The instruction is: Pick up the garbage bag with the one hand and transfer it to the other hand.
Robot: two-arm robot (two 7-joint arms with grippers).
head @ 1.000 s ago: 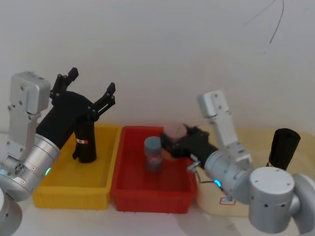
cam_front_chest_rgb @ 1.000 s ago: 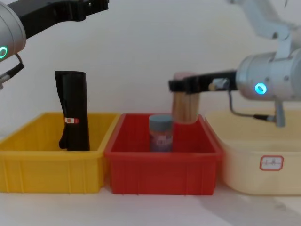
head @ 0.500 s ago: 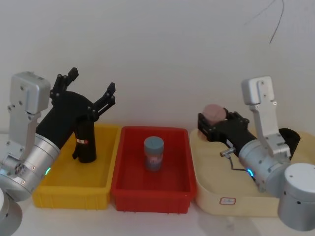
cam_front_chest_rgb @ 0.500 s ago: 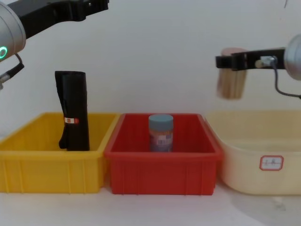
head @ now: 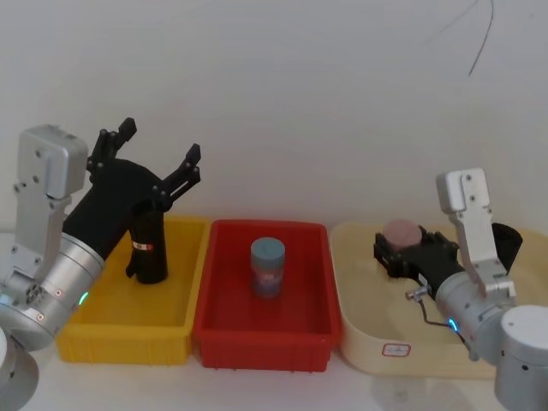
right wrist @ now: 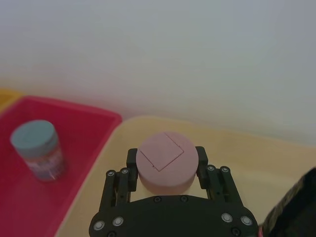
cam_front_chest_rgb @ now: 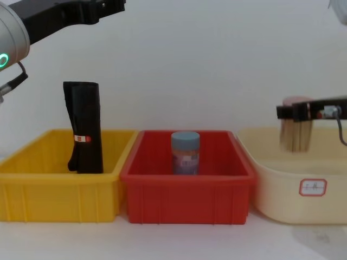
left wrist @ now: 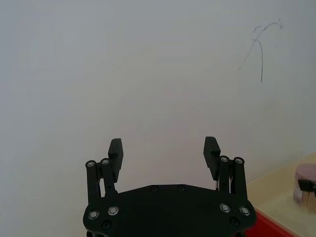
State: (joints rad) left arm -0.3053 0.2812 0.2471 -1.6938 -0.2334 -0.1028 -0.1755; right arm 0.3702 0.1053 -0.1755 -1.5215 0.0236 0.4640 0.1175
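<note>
Right tool [head: 399,248] carried pink-lidded jar [right wrist: 165,163] (from red bin) over tray [head: 360,338].

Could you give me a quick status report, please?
Left pincer open above yellow bin. Right pincer shut on pink-lidded jar over cream tray. Garbage bag untouched, upright.

The left gripper [left wrist: 164,153] faced a pale wall, its black fingers [left wrist: 115,149] spread wide with nothing between them. A pink-lidded jar [left wrist: 306,182] sat far off at the edge.
</note>
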